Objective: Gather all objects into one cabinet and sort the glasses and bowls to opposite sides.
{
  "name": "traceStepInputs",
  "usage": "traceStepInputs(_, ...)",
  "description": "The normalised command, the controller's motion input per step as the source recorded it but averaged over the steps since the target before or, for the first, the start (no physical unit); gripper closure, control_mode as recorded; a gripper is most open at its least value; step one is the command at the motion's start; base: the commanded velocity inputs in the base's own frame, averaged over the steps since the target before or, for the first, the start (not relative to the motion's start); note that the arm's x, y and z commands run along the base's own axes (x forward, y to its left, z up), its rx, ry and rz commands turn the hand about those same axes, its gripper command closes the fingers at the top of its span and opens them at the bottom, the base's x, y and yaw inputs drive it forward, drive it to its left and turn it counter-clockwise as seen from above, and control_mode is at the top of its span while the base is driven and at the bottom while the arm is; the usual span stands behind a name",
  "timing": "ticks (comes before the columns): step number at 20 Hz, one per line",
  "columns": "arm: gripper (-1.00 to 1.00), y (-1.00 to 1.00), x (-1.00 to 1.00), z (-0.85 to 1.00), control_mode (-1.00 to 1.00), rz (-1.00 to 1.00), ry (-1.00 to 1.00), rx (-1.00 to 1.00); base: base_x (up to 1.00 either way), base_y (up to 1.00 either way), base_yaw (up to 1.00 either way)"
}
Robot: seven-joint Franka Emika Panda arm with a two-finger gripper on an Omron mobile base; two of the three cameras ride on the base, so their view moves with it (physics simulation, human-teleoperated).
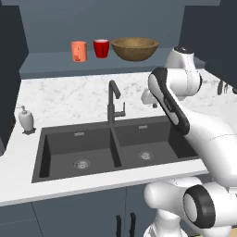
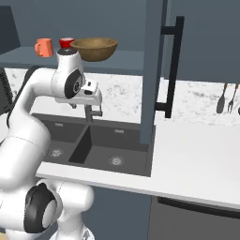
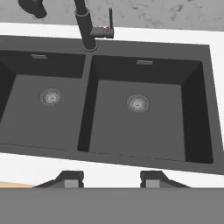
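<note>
On the shelf of the open dark cabinet (image 1: 46, 62) stand, left to right, the pale orange cup (image 1: 79, 51), the red cup (image 1: 101, 48) and the wide wooden bowl (image 1: 134, 48). From the right side the same row reads orange cup (image 2: 43, 47), red cup (image 2: 66, 42) and wooden bowl (image 2: 94, 48). My gripper (image 3: 111, 179) hangs over the double sink, pointing down at its right basin. It is open, with nothing between its fingertips (image 3: 72, 178). The hand is well below and in front of the shelf.
A black double sink (image 1: 111, 134) with a tall black faucet (image 1: 112, 99) fills the counter's middle. A soap dispenser (image 1: 25, 119) stands at the left. An open cabinet door (image 2: 154, 70) with a black bar handle (image 2: 174, 65) juts out on the right. Utensils (image 2: 225, 96) hang on the wall.
</note>
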Motion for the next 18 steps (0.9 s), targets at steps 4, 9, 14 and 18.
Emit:
traceStepInputs(4,-1.0,-0.01,-0.5,0.0,-1.0,-0.02,-0.03,0.0,0.0,0.0,0.0)
traceStepInputs(9,-1.0,-0.05,-1.0,0.13,-1.0,-0.09,-0.09,0.0,0.0,0.0,0.0)
traceStepInputs(14,-1.0,-0.01,-1.0,0.42,-1.0,-0.07,-0.11,0.0,0.0,0.0,0.0)
traceStepInputs(18,-1.0,0.0,-0.71,0.43,-1.0,-0.09,-0.01,0.0,0.0,0.0,0.0)
